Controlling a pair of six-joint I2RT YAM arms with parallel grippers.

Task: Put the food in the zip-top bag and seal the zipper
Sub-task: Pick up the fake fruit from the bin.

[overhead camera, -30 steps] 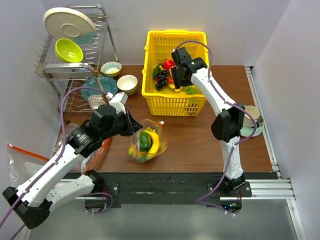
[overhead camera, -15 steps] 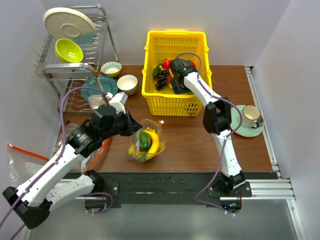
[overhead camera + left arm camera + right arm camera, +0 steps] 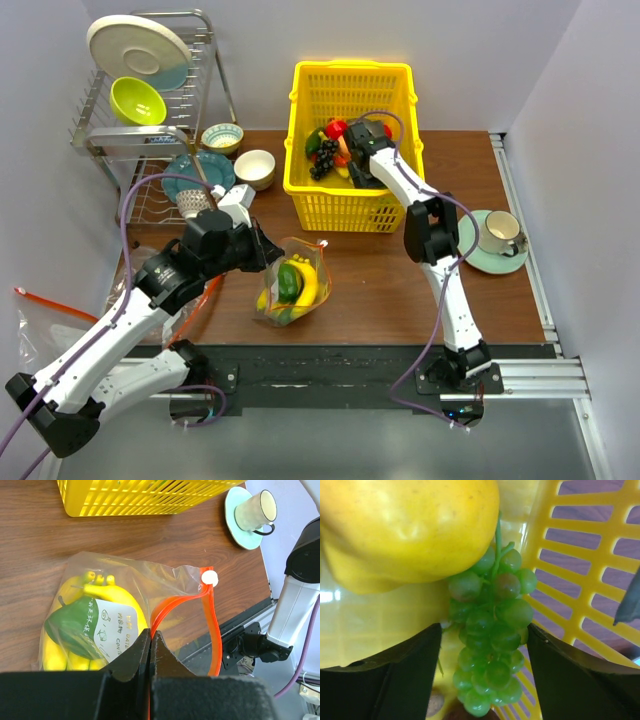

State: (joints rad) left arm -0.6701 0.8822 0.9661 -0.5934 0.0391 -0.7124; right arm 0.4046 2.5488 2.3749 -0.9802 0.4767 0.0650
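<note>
— Lowered further into the basket (image 3: 340,212), the right tool (image 3: 484,630) is spread around the grapes (image 3: 492,650).
— The left tool (image 3: 151,636) is clamped on the bag's (image 3: 145,577) zipper (image 3: 214,625); the label (image 3: 112,625) cannot be fully read.

I noted left arm bent low, left gripper (image 3: 151,636) pinched tight on the zipper (image 3: 214,630); right arm stretched far forward, right gripper (image 3: 485,672) pointed down, jaws apart.

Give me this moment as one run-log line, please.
left claw: shut on bag | right claw: open, astride grapes in basket | bag: unsealed, banana inside
</note>
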